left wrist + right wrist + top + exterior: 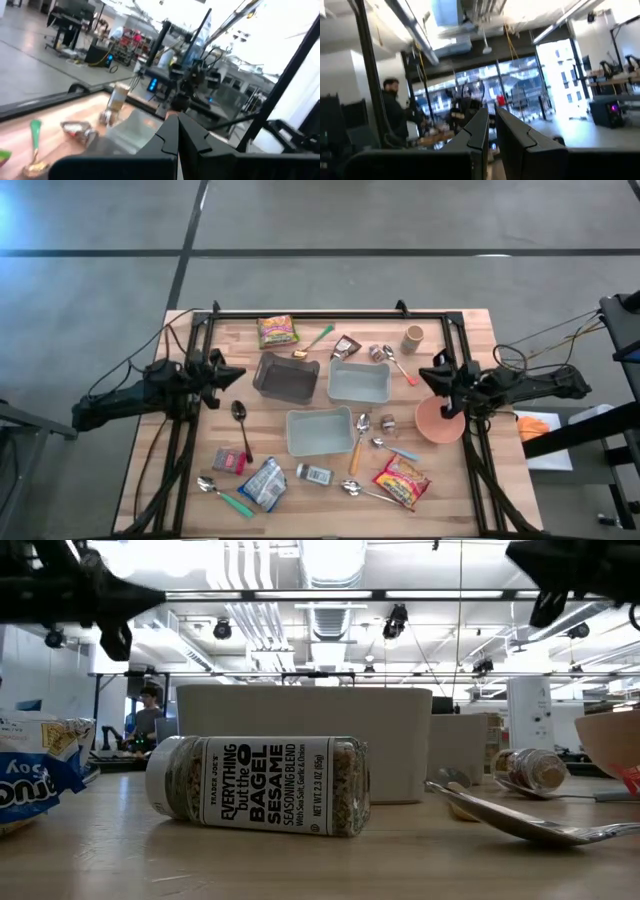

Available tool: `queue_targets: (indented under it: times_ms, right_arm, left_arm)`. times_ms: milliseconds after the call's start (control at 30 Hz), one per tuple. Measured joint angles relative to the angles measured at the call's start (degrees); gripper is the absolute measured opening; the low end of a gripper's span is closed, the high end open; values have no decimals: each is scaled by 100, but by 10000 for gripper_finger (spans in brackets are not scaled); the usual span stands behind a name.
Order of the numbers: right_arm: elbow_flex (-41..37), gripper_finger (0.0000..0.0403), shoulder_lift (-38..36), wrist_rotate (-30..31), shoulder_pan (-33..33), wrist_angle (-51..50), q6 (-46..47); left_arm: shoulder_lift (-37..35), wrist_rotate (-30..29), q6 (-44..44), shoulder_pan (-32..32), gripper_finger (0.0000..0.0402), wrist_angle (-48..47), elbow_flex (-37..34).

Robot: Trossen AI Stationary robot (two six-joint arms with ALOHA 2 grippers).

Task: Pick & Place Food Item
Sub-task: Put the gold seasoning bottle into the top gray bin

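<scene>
Evidently nothing's begun: left gripper (232, 375) and right gripper (428, 374) hover closed and empty, food packets (277, 331) between them untouched.

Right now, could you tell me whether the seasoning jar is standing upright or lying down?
Lying down: the seasoning jar rests on its side on the table, its label text running level.

Overhead looks down; low camera faces seasoning jar (258, 785)

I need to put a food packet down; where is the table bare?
Bare wood lies along the table's left edge, beside the black spoon, and at the far right corner past the cup. The front, around the seasoning jar and spoons, is crowded.
</scene>
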Motion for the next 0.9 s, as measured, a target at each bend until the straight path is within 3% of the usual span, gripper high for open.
queue_targets:
  times_ms: [100, 200, 300, 433, 633, 900]
  right_arm:
    - [539, 33, 25, 47, 0, -560, -139]
    - [1360, 33, 59, 204, 0, -2136, -14]
    - [2177, 33, 236, 473, 0, -3757, 554]
    - [2886, 33, 611, 859, 2, -4831, 1230]
    - [3332, 33, 1084, 907, 4, -5062, 1480]
    - [3647, 33, 1591, 904, 4, -4880, 1515]
  left_arm:
    - [237, -14, -5, 4, 0, -146, 339]
    - [671, -15, 84, 4, 0, -455, 833]
    - [1220, -15, 90, 8, 0, -921, 1368]
    - [1870, 17, -189, 8, 0, -1346, 2103]
    - [2457, 311, -286, 8, 0, -1828, 2907]
    - [2599, 315, -415, 8, 0, -1763, 3298]
